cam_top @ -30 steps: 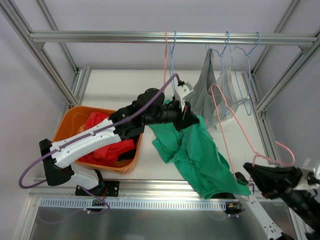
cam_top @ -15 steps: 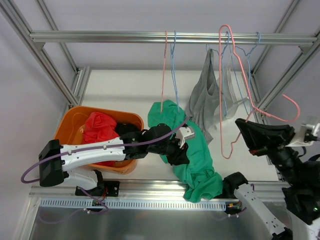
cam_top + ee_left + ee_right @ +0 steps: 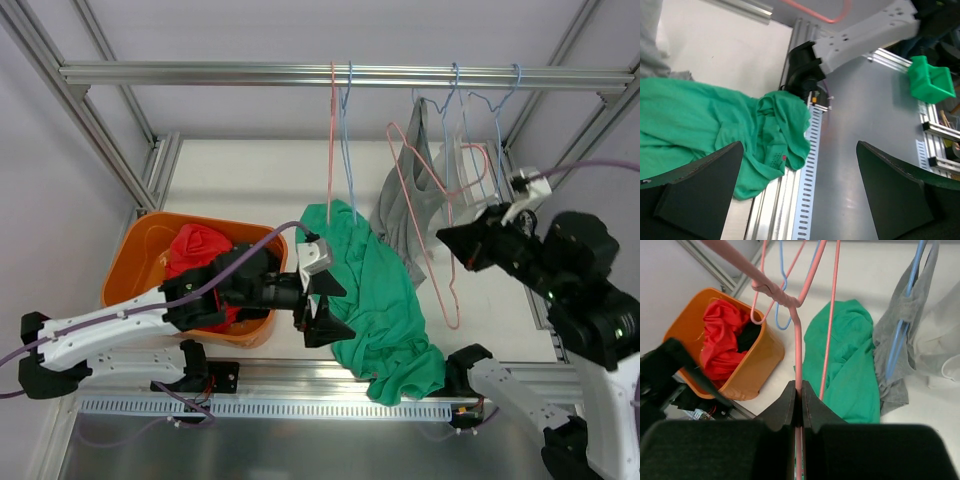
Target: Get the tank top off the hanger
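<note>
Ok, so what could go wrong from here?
1. The green top lies with one end draped over the near edge of the table; it could slide off.
2. The right gripper is shut on the pink hanger, close to the gray top on the rail; the hanger could snag it.
3. The left gripper hangs open by the green top; a low move might catch fabric.

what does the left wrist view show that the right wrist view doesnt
Only left wrist: the open left pincer, a perforated front rail and a green plastic bracket. Only right wrist: the right pincer shut on the pink hanger, the orange basket with red cloth, a grey garment on a blue hanger. Both: the green tank top lying on the table.
</note>
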